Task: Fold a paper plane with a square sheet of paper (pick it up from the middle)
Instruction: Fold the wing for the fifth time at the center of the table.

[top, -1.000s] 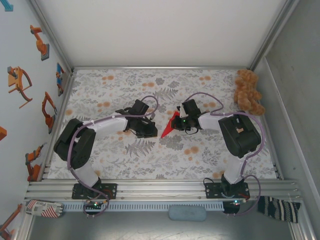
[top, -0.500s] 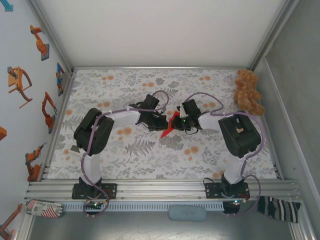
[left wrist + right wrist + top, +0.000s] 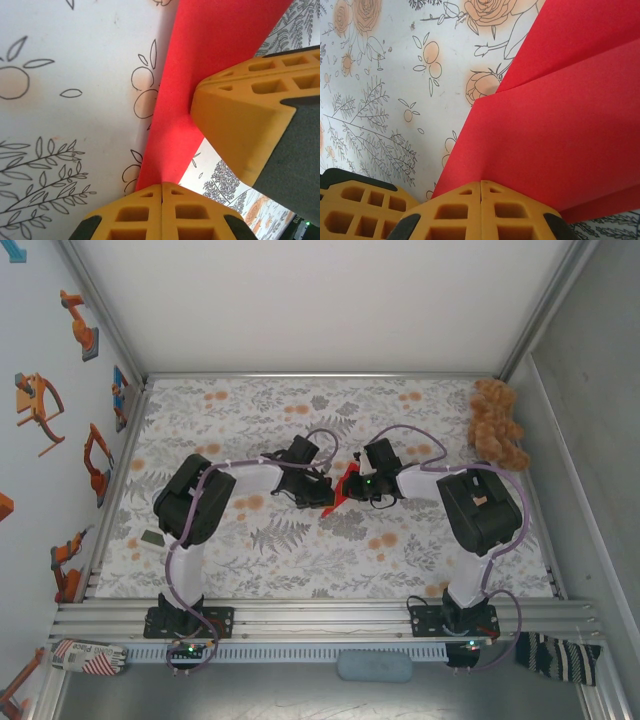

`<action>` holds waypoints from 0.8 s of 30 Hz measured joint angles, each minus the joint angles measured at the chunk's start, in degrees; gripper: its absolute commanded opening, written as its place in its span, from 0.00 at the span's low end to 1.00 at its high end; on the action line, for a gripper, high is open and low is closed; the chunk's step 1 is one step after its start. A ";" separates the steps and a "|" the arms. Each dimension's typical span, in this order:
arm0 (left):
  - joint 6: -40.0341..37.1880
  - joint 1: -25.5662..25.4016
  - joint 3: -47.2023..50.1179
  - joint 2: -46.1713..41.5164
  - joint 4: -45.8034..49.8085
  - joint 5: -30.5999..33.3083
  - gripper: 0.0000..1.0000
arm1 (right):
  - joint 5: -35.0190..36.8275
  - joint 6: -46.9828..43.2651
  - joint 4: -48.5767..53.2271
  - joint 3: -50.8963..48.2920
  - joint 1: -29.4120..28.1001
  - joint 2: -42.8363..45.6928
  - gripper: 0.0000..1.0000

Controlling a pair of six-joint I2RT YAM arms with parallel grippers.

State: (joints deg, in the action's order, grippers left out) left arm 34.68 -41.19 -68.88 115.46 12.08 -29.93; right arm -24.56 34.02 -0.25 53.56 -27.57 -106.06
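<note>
The red sheet of paper [image 3: 346, 483] is folded into a narrow pointed dart and is held just above the flowered table mat [image 3: 300, 550], near the middle. My left gripper [image 3: 326, 498] is shut on its lower left tip, where a red strip [image 3: 200, 60] runs into the closed jaws [image 3: 161, 186]. From the right, my right gripper [image 3: 362, 483] is shut on the paper's edge, with layered red folds [image 3: 560, 130] rising from its closed fingertips [image 3: 480, 183]. The two grippers sit almost against each other; the right one's yellow fingers [image 3: 240, 125] show in the left wrist view.
A brown teddy bear [image 3: 497, 425] sits at the back right corner of the mat. A small dark green piece [image 3: 152, 537] lies near the left edge. Enclosure walls close in the left, back and right sides, and a metal rail [image 3: 320, 615] runs along the front.
My left arm has swung right to the paper and its jaws have closed on the lower tip. The right gripper has stayed shut on the paper in the same place.
</note>
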 measured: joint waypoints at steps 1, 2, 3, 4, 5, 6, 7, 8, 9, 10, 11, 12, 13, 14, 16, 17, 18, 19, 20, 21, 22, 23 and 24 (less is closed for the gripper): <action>-0.33 -0.02 0.55 -0.35 -0.46 0.13 0.02 | 0.00 0.00 0.04 0.00 0.00 0.00 0.03; -0.63 -0.04 1.14 -0.76 -0.72 0.33 0.02 | 0.07 0.00 0.20 0.07 0.00 -0.02 0.03; -0.96 -0.07 1.70 -1.20 -0.74 0.50 0.02 | 0.13 0.00 0.42 0.17 0.00 -0.02 0.03; -1.33 -0.09 2.40 -1.77 -0.74 0.66 0.02 | 0.15 0.02 0.59 0.28 -0.04 -0.07 0.03; -1.81 -0.11 3.17 -2.36 -0.72 0.92 0.02 | 0.17 0.02 0.81 0.37 -0.04 -0.11 0.03; -2.21 -0.15 3.98 -3.04 -0.70 1.20 0.02 | 0.17 0.04 0.90 0.46 -0.04 -0.13 0.03; -2.62 -0.17 4.90 -3.80 -0.68 1.53 0.02 | 0.17 0.11 1.05 0.52 -0.04 -0.17 0.03; -3.13 -0.26 5.97 -4.76 -0.50 1.90 0.02 | 0.20 0.20 1.09 0.59 -0.04 -0.20 0.03; -3.52 -0.33 6.84 -5.57 -0.24 2.25 0.02 | 0.17 0.22 1.07 0.59 -0.04 -0.22 0.02; -4.00 -0.42 7.89 -6.67 0.50 2.73 0.02 | 0.17 0.28 1.07 0.59 -0.04 -0.22 0.02; -4.50 -0.50 9.03 -7.72 1.14 3.08 0.02 | 0.17 0.42 1.11 0.63 -0.04 -0.24 0.02; -4.81 -0.63 9.79 -8.48 2.10 3.37 0.02 | 0.15 0.44 1.18 0.68 -0.04 -0.26 0.02; -5.25 -0.74 10.71 -9.40 2.73 3.56 0.02 | 0.17 0.44 1.29 0.74 -0.04 -0.28 0.02; -5.68 -0.90 11.39 -10.25 3.78 3.98 0.02 | 0.15 0.46 1.31 0.74 -0.04 -0.28 0.02; -6.32 -1.16 12.22 -11.56 5.86 4.87 0.02 | 0.17 0.46 1.31 0.74 -0.04 -0.28 0.02; -6.56 -1.16 12.39 -12.11 7.04 5.31 0.02 | 0.17 0.46 1.31 0.74 -0.04 -0.28 0.02; -6.75 -1.16 12.46 -12.48 7.96 5.66 0.02 | 0.17 0.46 1.31 0.74 -0.04 -0.28 0.02; -6.95 -1.16 12.46 -13.11 8.85 6.14 0.02 | 0.17 0.46 1.31 0.74 -0.04 -0.28 0.02; -6.99 -1.16 12.44 -13.92 9.27 6.58 0.03 | 0.17 0.46 1.31 0.74 -0.04 -0.28 0.02; -7.02 -1.14 12.39 -14.69 9.38 6.88 0.03 | 0.17 0.48 1.31 0.74 -0.04 -0.28 0.02; -7.02 -1.11 12.13 -15.72 9.35 7.26 0.03 | 0.17 0.50 1.29 0.74 -0.04 -0.28 0.02; -6.97 -1.11 11.63 -16.28 9.25 7.45 0.03 | 0.17 0.59 1.31 0.74 -0.04 -0.28 0.02; -6.95 -1.11 10.99 -16.55 8.92 7.48 0.03 | 0.17 0.61 1.31 0.74 -0.04 -0.28 0.02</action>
State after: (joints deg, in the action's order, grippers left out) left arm 27.73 -42.30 -57.89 98.91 20.99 -22.46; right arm -24.38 34.63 1.06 54.30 -27.62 -106.34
